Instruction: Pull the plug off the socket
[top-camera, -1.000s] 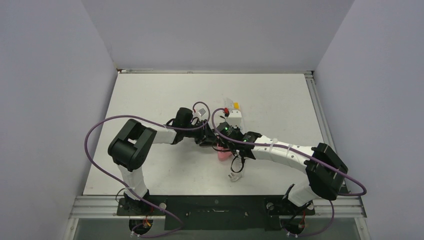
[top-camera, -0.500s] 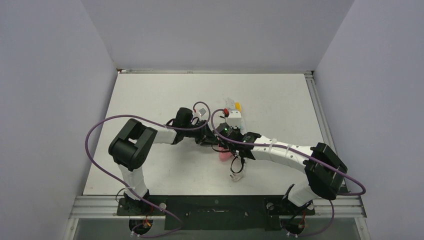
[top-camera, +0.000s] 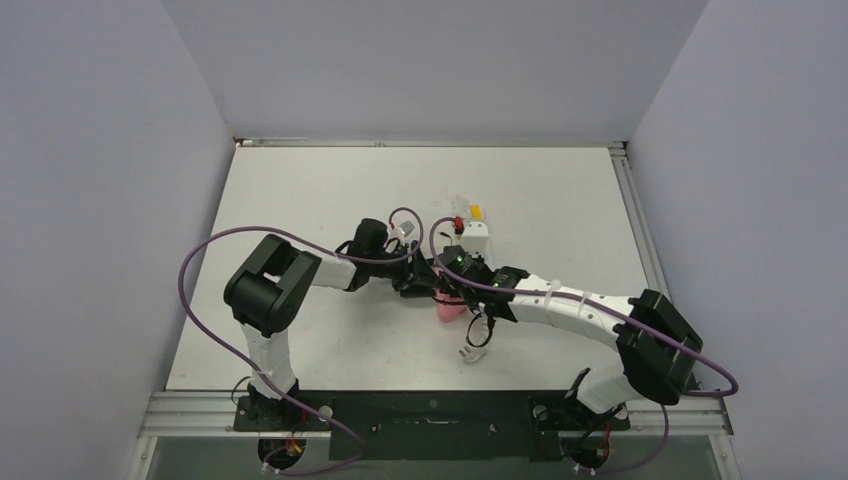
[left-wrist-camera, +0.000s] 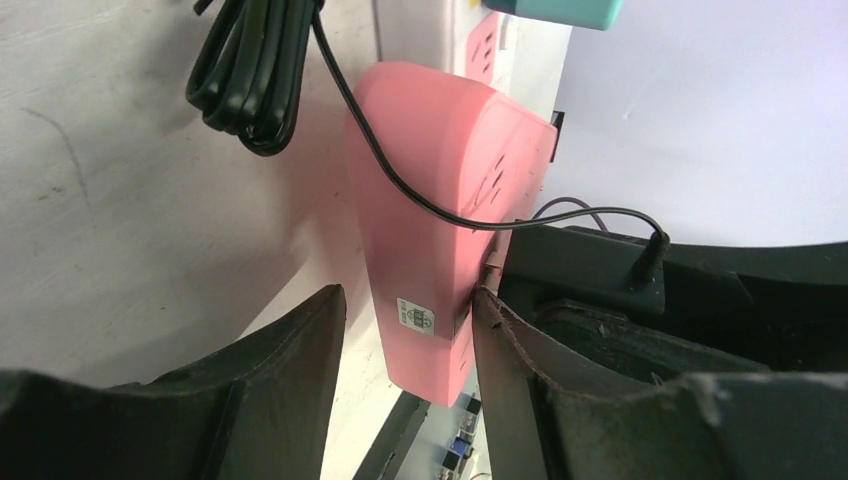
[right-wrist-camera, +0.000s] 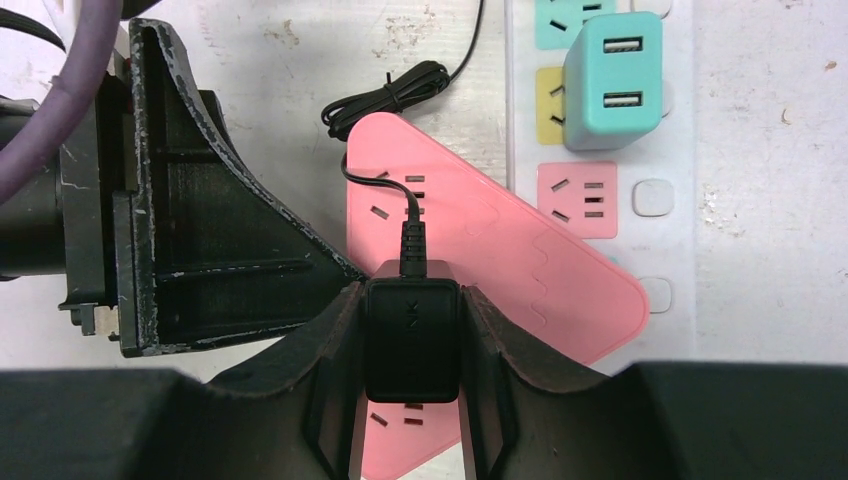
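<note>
The socket, a long white power strip (right-wrist-camera: 665, 150) with pastel outlets, lies mid-table (top-camera: 474, 234). A pink power strip (right-wrist-camera: 520, 260) lies slanted across it. My right gripper (right-wrist-camera: 411, 300) is shut on a black plug (right-wrist-camera: 411, 340) that sits on the pink strip (top-camera: 447, 305); I cannot tell whether its pins are in. My left gripper (left-wrist-camera: 408, 300) straddles the pink strip's end (left-wrist-camera: 440, 170). Its right finger touches the strip and its left finger stands apart. Both grippers meet over the strips in the top view, left (top-camera: 425, 283) and right (top-camera: 447, 285).
A teal USB adapter (right-wrist-camera: 612, 80) is plugged into the white strip. The plug's thin black cord is bundled (left-wrist-camera: 250, 80) beside the pink strip. A short white cord end (top-camera: 472, 345) lies nearer the bases. Purple cables loop over both arms.
Both arms have shifted a little to the right. The white cord end has slid slightly. The grip on the black plug is unchanged.
</note>
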